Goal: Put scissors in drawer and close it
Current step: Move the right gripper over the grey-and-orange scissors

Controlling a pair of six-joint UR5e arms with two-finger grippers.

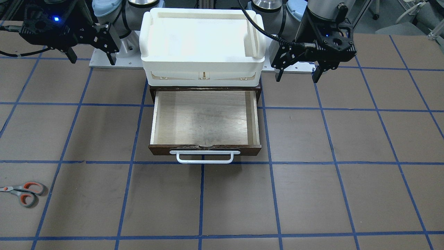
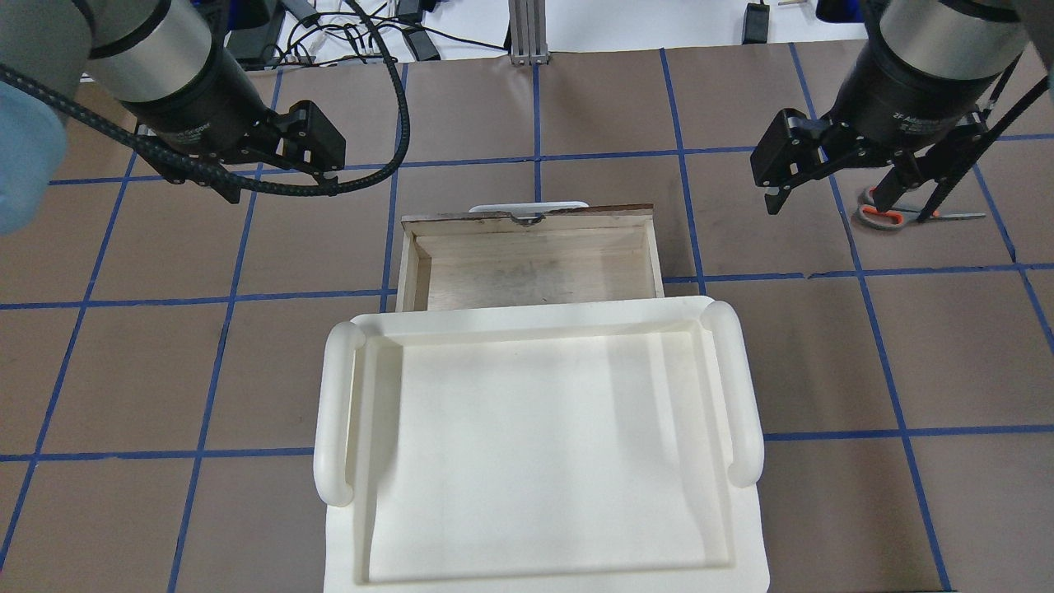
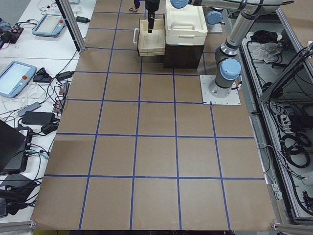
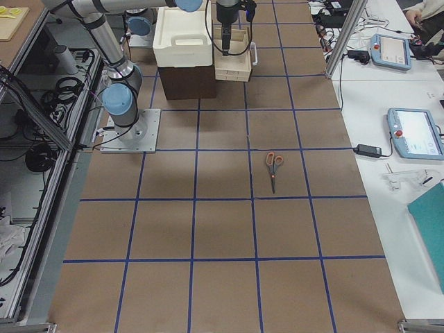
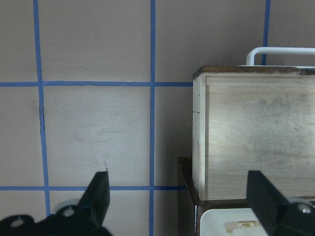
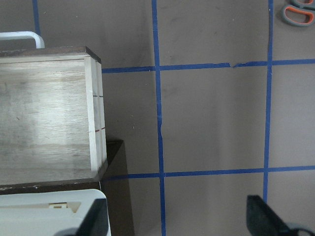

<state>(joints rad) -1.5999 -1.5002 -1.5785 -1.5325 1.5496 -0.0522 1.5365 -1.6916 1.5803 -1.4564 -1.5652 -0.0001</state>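
Note:
The scissors [image 1: 22, 192] lie flat on the table far out on my right side, handles grey with orange lining. They also show in the overhead view [image 2: 893, 216], partly behind my right gripper, in the exterior right view [image 4: 273, 166], and at the top corner of the right wrist view [image 6: 299, 14]. The drawer [image 1: 204, 116] is pulled out and empty, its white handle [image 1: 204, 158] facing away from me. My right gripper [image 1: 92, 59] hovers open and empty beside the drawer, apart from the scissors. My left gripper [image 1: 297, 77] hovers open and empty on the drawer's other side.
A white plastic tray [image 2: 535, 445] sits on top of the dark brown cabinet [image 4: 186, 80] that holds the drawer. The arm base plate [image 3: 220, 90] stands behind it. Side tables with teach pendants [image 4: 416, 132] border the brown mat.

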